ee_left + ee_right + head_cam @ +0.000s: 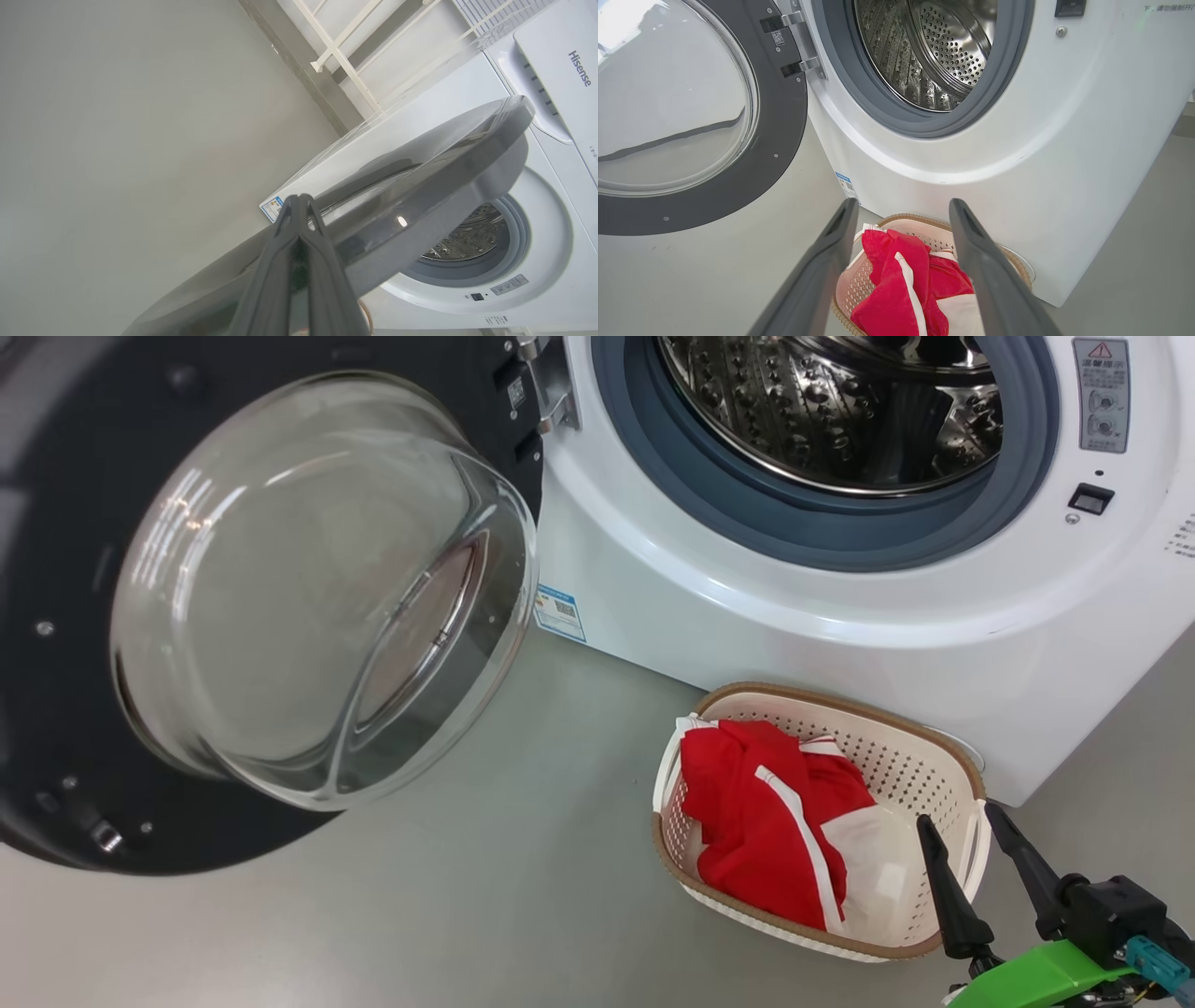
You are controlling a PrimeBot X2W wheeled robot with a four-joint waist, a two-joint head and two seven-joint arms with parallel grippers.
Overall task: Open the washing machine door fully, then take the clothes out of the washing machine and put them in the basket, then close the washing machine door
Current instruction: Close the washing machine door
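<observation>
Grey smooth floor [467, 915] ran across the lower half of the head view, with the washing machine [840, 644] standing on it from 12 to 3 o'clock. Its steel drum [840, 401] lay open to view at 1 o'clock inside the grey rubber ring [812, 527], and no fabric showed in the part of the drum that could be seen. The washing machine door [56, 644] was swung wide on its hinge and took up the 9 o'clock side, its black rim toward the camera and its glass bowl [308, 588] bulging out. A small blue label [560, 613] sat on the machine's lower corner, near the centre.

The basket [896, 756] stood on the floor at 5 o'clock, close against the machine's front. The clothes [747, 821] lay bundled inside it, red with white panels and a white stripe, one white edge draped over the rim at 10 o'clock of the basket.

The right gripper [958, 814] hung at 4 o'clock, just over the basket's near end, its two fingers spread wide and holding nothing.

In the left wrist view the left gripper [299, 200] had its fingers pressed together with nothing between them, tips up by the door's grey edge at 6 o'clock; they may have been touching it, but the angle left that unclear. A white rack [336, 51] showed at 12 o'clock.
</observation>
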